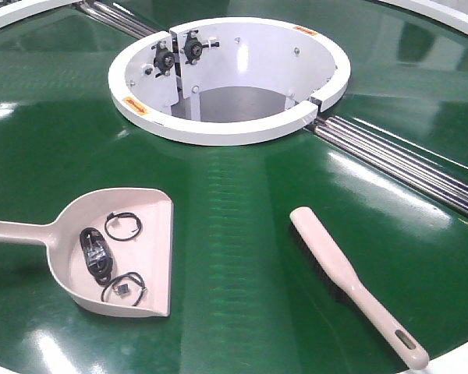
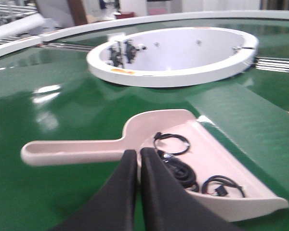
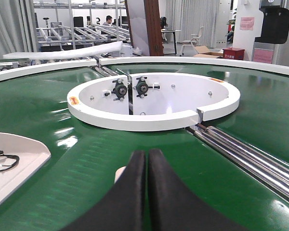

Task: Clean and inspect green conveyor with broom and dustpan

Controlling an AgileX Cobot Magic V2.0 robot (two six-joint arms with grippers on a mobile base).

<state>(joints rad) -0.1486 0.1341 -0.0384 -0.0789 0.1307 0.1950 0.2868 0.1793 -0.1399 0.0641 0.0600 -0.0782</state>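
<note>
**Debris in the pan, both tools down**

Front view: dustpan [image 1: 129,249] lies flat on the green conveyor [image 1: 242,210], holding black cable scraps [image 1: 101,253]. Broom [image 1: 355,284] rests well apart to its right. No litter visible on the belt around them; sweeping looks done, emptying and inspection remain, I judge.

Left wrist: my left claw [image 2: 137,155] is pressed together, empty, above the pan's handle.

Right wrist: my right claw [image 3: 147,156] is likewise together, over the broom's near end; white ring opening [image 3: 154,103] ahead.
</note>
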